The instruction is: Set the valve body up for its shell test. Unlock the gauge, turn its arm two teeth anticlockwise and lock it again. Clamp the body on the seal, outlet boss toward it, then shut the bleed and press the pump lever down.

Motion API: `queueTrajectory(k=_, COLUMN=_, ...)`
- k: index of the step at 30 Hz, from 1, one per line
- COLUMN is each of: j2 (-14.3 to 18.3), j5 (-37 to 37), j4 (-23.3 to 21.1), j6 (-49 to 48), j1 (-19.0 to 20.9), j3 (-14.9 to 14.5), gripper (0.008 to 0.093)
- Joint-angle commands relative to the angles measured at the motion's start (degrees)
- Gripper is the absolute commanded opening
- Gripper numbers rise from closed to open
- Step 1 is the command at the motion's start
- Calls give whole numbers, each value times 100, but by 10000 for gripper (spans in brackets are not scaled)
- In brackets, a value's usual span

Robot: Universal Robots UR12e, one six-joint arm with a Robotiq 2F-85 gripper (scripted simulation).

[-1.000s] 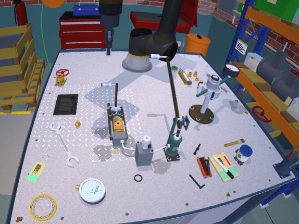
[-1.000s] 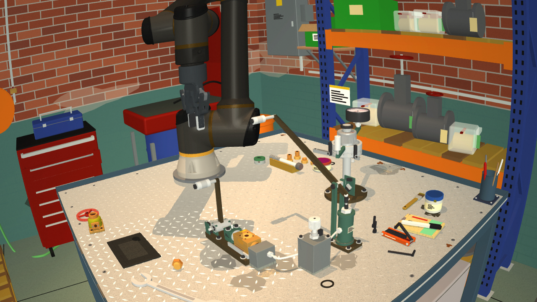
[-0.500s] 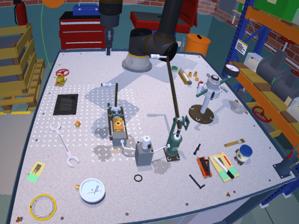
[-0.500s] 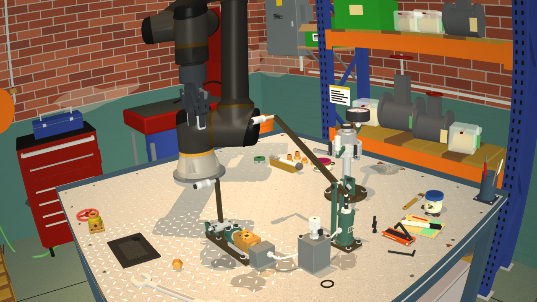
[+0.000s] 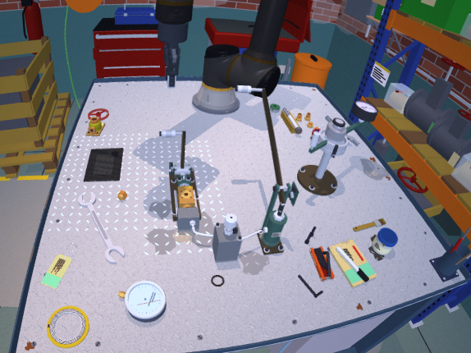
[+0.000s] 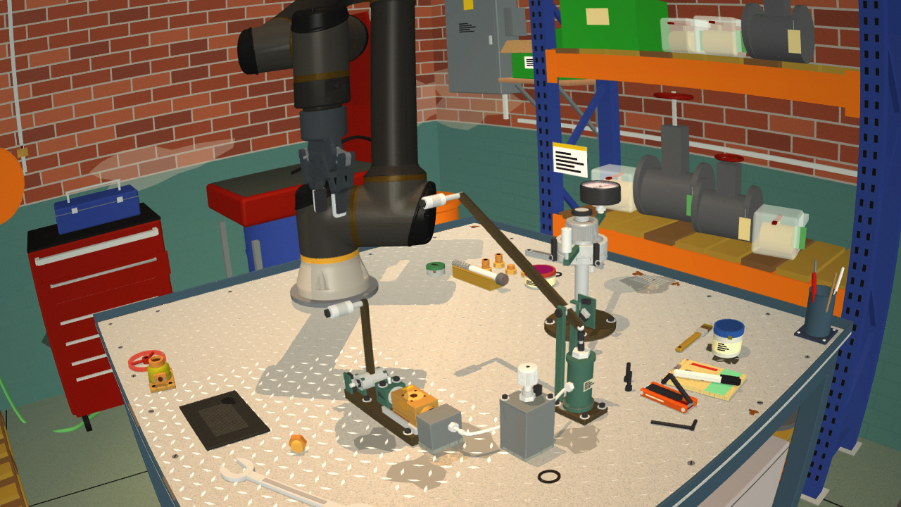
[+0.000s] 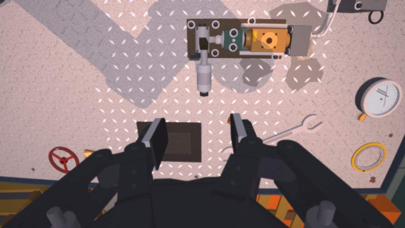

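The pressure gauge (image 5: 364, 111) on its stand (image 5: 330, 141) at the right is partly hidden behind the stand head in the second side camera. The orange valve body (image 5: 186, 197) (image 6: 412, 402) (image 7: 266, 40) sits in the clamp fixture mid-table, between the green jaw (image 7: 233, 40) and the grey seal block (image 5: 188, 218) (image 7: 299, 40); the clamp handle (image 5: 177, 141) stands upright. The bleed knob (image 5: 231, 223) tops a grey block, and the long pump lever (image 5: 270, 135) is raised above the green pump (image 5: 274, 228). My gripper (image 5: 172, 80) (image 6: 331, 205) (image 7: 195, 132) hangs high over the table's far left side, open and empty.
A black mat (image 5: 104, 164) lies below the gripper, with a wrench (image 5: 100, 228), a brass nut (image 5: 121, 195) and a small red-wheeled valve (image 5: 96, 122) nearby. A loose dial gauge (image 5: 145, 300), an O-ring (image 5: 217, 280) and a yellow coil (image 5: 67, 326) lie near the front edge.
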Motion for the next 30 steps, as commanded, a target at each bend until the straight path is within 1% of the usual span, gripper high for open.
queueTrajectory(k=1, j2=-2, j5=0, j4=-2, j6=-152, j1=0, j3=-5, gripper=580)
queueTrajectory(k=5, j2=-2, j5=0, j4=-2, j6=-954, j1=0, j3=-5, gripper=580)
queueTrajectory(k=15, j2=-2, j5=0, j4=-2, j6=-3674, j1=0, j3=-6, gripper=580)
queueTrajectory(k=20, j2=-2, j5=-1, j4=-2, j6=-4785, j1=0, j3=-6, gripper=580)
queueTrajectory(k=25, j2=-2, j5=-1, j4=-2, j6=-5390, j1=0, j3=-6, gripper=580)
queueTrajectory(k=30, j2=-2, j5=-1, j4=-2, j6=-5530, j1=0, j3=-6, gripper=580)
